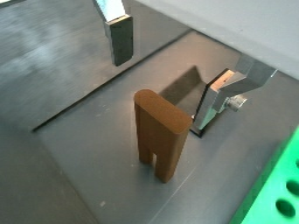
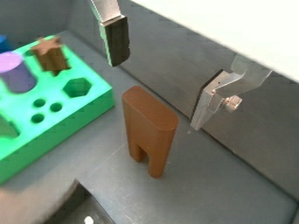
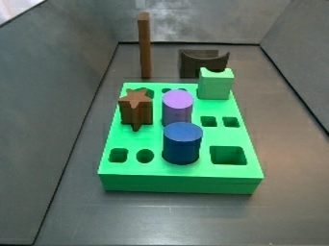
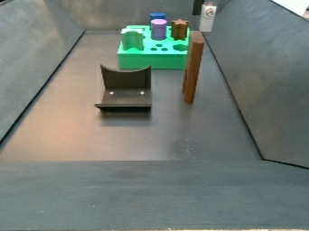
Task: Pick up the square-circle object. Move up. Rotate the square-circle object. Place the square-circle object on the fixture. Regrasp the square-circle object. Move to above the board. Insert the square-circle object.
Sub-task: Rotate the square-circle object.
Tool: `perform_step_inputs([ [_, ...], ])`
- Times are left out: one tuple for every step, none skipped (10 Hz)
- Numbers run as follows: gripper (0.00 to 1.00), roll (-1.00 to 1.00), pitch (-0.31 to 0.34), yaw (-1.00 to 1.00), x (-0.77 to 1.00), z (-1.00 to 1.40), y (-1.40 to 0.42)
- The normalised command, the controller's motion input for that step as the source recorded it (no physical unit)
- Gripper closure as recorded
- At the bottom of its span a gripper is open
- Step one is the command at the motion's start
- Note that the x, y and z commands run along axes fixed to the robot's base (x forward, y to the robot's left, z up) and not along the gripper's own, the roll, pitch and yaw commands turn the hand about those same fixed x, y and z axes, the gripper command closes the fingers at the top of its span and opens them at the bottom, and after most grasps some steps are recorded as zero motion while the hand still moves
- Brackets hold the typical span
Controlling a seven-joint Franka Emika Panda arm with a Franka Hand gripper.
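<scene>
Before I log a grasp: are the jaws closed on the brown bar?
No: in a wrist view the gripper is open, and the bar stands upright on the floor, clear of both fingers.

A dark grey matte floor (image 4: 145,135) fills the enclosure, with a faint sheen and soft shadows under even light. In both side views, grey wall panels slope up from it: a left wall (image 3: 58,58), a right wall (image 3: 303,58) and a back wall (image 3: 180,17). A straight seam (image 1: 105,87) crosses the floor in a wrist view, and a pale strip (image 1: 239,17) shows beyond the wall's edge
</scene>
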Motion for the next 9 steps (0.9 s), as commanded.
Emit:
perform_step_inputs([
  [0.00, 0.00, 0.011, 1.00, 0.03, -0.02, 0.00],
  [0.00, 0.00, 0.012, 1.00, 0.03, -0.02, 0.00],
  [0.00, 0.00, 0.012, 1.00, 0.03, -0.02, 0.00],
  [0.00, 0.00, 0.013, 1.00, 0.03, -0.02, 0.00],
  [0.00, 0.00, 0.014, 1.00, 0.03, -0.02, 0.00],
  [0.00, 0.00, 0.015, 1.00, 0.03, -0.02, 0.00],
  [0.00, 0.00, 0.015, 1.00, 0.03, -0.02, 0.00],
  [0.00, 0.00, 0.017, 1.00, 0.03, -0.02, 0.00],
  [0.00, 0.00, 0.017, 1.00, 0.03, -0.02, 0.00],
])
